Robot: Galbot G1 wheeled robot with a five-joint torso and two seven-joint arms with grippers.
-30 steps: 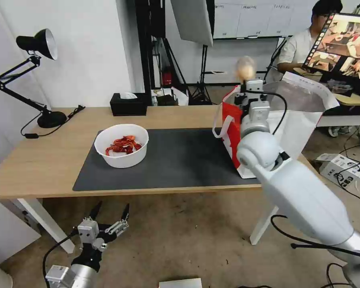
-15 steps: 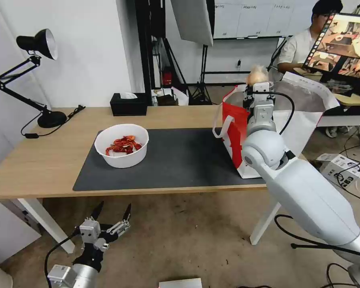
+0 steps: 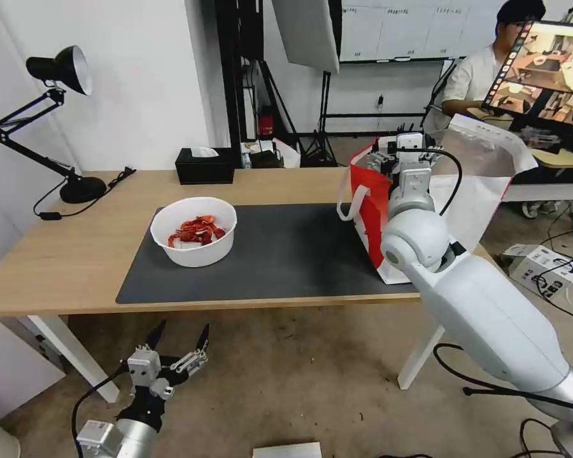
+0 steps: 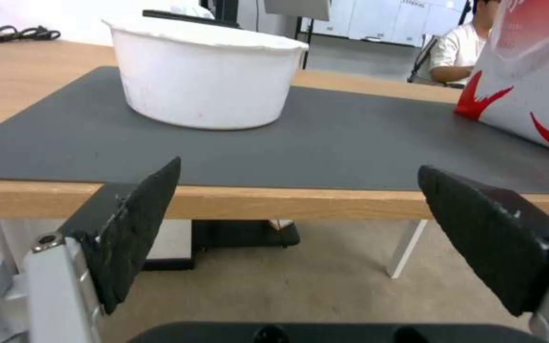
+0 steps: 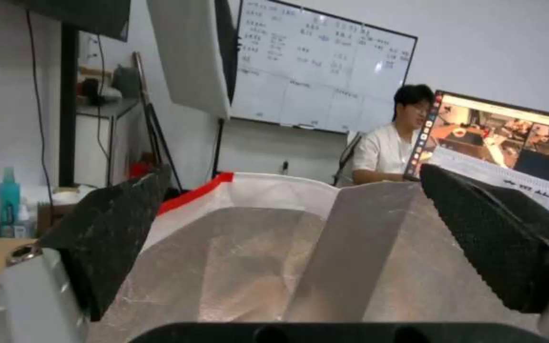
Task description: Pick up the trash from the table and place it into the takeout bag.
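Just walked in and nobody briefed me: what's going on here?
The robot is clearing trash into the takeout bag. Its right pincer is at the bag's mouth, open and empty. The left pincer hangs open below the table edge. A bowl of crayfish shells sits on the mat.

The right arm (image 3: 484,312) covers the near side of the takeout bag (image 3: 471,191), whose inside is out of sight; the arm's lower part is cut off.

Matt surfaces, one shiny lining

Light wood-grain table (image 3: 76,254) under a matt dark grey mat (image 3: 286,254); smooth white plastic-looking bowl (image 4: 201,78); takeout bag (image 5: 274,267) lined with crinkled silver foil; rough black gripper pads (image 4: 138,228).
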